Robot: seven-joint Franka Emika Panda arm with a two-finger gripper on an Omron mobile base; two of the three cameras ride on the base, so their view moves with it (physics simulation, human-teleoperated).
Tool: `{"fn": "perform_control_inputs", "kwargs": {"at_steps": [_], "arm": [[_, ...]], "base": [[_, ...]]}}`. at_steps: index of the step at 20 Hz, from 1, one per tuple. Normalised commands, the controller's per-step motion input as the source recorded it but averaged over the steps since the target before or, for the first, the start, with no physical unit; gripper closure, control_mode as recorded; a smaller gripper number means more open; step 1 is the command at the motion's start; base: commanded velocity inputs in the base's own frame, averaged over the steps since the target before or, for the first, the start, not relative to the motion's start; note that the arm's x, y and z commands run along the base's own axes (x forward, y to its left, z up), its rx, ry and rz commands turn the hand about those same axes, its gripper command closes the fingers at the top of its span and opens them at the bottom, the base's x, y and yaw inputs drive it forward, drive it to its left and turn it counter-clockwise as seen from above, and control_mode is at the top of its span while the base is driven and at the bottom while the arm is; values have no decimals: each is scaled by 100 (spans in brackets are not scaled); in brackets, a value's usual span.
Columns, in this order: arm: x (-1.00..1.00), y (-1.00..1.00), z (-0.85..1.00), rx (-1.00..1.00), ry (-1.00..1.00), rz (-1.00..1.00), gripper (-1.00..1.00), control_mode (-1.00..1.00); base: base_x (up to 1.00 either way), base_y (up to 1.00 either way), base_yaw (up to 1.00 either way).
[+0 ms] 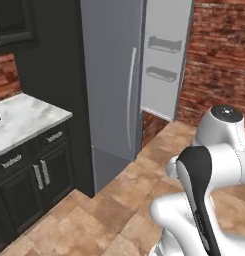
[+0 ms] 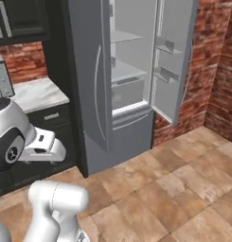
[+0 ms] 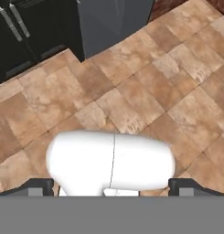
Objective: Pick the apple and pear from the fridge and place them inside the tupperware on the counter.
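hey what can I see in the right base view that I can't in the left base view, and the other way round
The right base view looks into the open fridge: pale interior with glass shelves, plus a microwave at the far left edge. No fruit can be made out on the shelves from here.

The left base view catches the fridge side-on, so its inside is hidden; it gives a closer look at the black cabinets with their silver handles.

Both share the marble counter, the fridge's open door with its bins, the brick wall and the tiled floor.
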Motion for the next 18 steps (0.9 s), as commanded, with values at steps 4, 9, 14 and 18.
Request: {"fn": "perform_control_inputs", "kwargs": {"at_steps": [4, 9, 14, 18], "arm": [[0, 0, 0, 0, 0, 0, -100, 100], [0, 0, 0, 0, 0, 0, -100, 100], [0, 0, 0, 0, 0, 0, -100, 100], [0, 0, 0, 0, 0, 0, -100, 100]], "base": [[37, -87, -20], [67, -70, 2], [82, -67, 19], [74, -73, 23]]}}
